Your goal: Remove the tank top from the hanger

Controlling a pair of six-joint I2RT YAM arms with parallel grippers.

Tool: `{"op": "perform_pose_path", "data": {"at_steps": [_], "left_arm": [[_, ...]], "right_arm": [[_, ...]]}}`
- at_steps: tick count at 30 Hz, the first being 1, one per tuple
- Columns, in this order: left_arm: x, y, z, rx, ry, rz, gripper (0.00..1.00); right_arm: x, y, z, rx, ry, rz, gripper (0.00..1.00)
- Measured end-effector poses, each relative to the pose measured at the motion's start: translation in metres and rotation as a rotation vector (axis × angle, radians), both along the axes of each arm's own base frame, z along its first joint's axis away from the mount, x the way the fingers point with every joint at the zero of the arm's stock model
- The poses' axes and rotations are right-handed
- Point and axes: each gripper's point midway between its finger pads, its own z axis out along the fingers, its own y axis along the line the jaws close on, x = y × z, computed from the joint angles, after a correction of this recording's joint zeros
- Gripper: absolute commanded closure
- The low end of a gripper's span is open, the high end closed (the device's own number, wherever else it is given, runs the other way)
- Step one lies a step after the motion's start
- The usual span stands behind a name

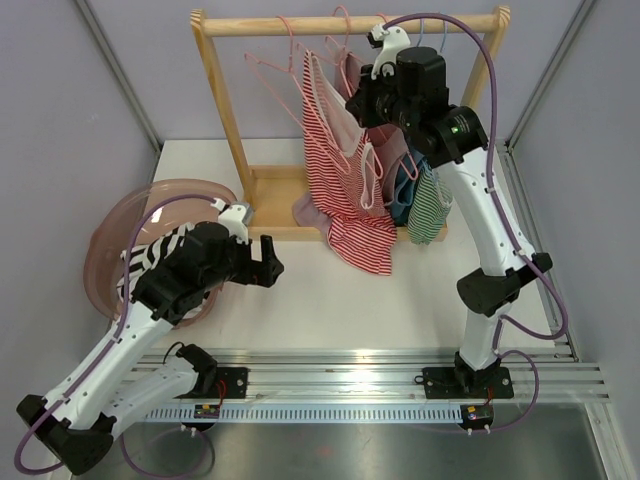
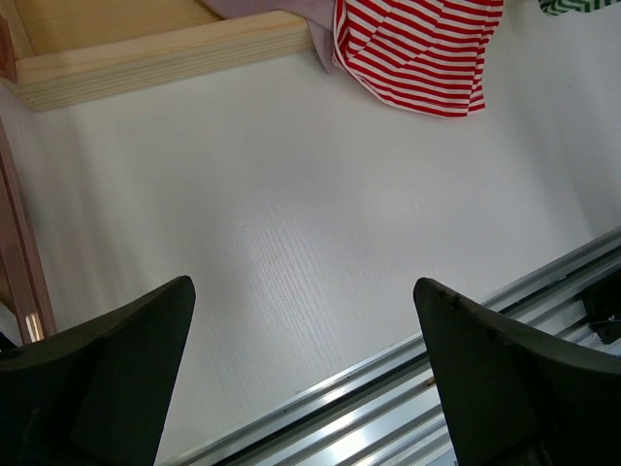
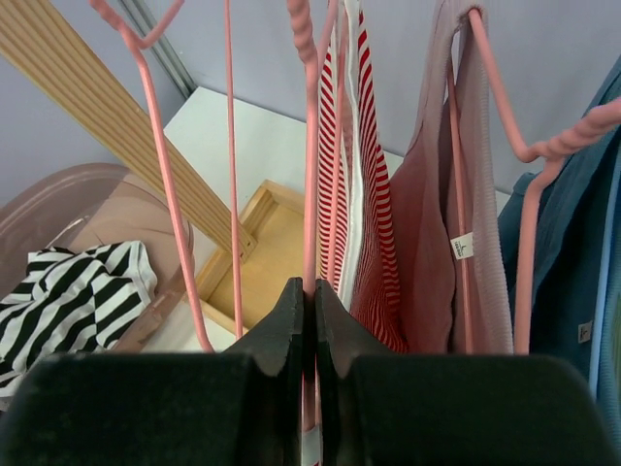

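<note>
Right wrist view has the right hand pinched shut on the wire of a pink hanger, seemingly the one carrying the red-striped tank top, which hangs just beside the fingers. By this reading the removal has barely begun: the garment is not yet off. Other hangers and a mauve top crowd both sides on the wooden rack. Open room lies toward the arms' bases, over the bare surface, where the left hand hovers wide open.

Black-white striped garment in pink basin, near wooden rack.
</note>
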Motion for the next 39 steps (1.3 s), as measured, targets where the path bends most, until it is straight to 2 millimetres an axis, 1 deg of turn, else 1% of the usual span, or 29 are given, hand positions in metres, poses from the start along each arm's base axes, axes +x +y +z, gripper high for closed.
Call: {"op": "perform_pose_path", "data": {"at_steps": [5, 10, 13, 15, 18, 21, 22, 24, 27, 31, 34, 39], "left_arm": [[0.001, -0.004, 0.014, -0.017, -0.028, -0.009, 0.01], [0.0, -0.01, 0.03, -0.024, -0.067, -0.017, 0.01], [-0.003, -0.02, 0.046, -0.032, -0.099, -0.046, 0.01], [-0.005, -0.027, 0.059, -0.036, -0.126, -0.063, 0.01], [-0.006, -0.04, 0.084, -0.047, -0.171, -0.083, 0.01], [-0.006, -0.05, 0.117, -0.074, -0.234, -0.084, 0.01], [-0.005, -0.052, 0.127, -0.083, -0.253, -0.08, 0.01], [-0.004, -0.054, 0.147, -0.107, -0.288, -0.071, 0.01], [0.002, -0.058, 0.178, -0.143, -0.342, -0.047, 0.01], [0.012, -0.067, 0.219, -0.184, -0.409, -0.033, 0.01], [0.021, -0.079, 0.25, -0.211, -0.459, -0.04, 0.01], [0.025, -0.104, 0.299, -0.27, -0.552, -0.108, 0.01]], "right_arm": [[-0.012, -0.007, 0.022, 0.039, -0.033, -0.004, 1.0], [-0.034, -0.019, 0.06, 0.095, -0.11, -0.005, 1.0], [-0.05, -0.029, 0.078, 0.119, -0.145, -0.004, 1.0], [-0.058, -0.033, 0.086, 0.129, -0.163, -0.004, 1.0], [-0.071, -0.041, 0.091, 0.135, -0.172, -0.002, 1.0], [-0.087, -0.05, 0.083, 0.128, -0.153, -0.002, 1.0], [-0.096, -0.055, 0.08, 0.126, -0.143, -0.002, 1.0], [-0.106, -0.06, 0.08, 0.128, -0.141, 0.001, 1.0], [-0.134, -0.075, 0.082, 0.137, -0.141, 0.009, 1.0], [-0.179, -0.095, 0.087, 0.165, -0.148, 0.033, 1.0], [-0.218, -0.111, 0.093, 0.206, -0.161, 0.064, 1.0], [-0.267, -0.128, 0.096, 0.259, -0.167, 0.114, 1.0]]}}
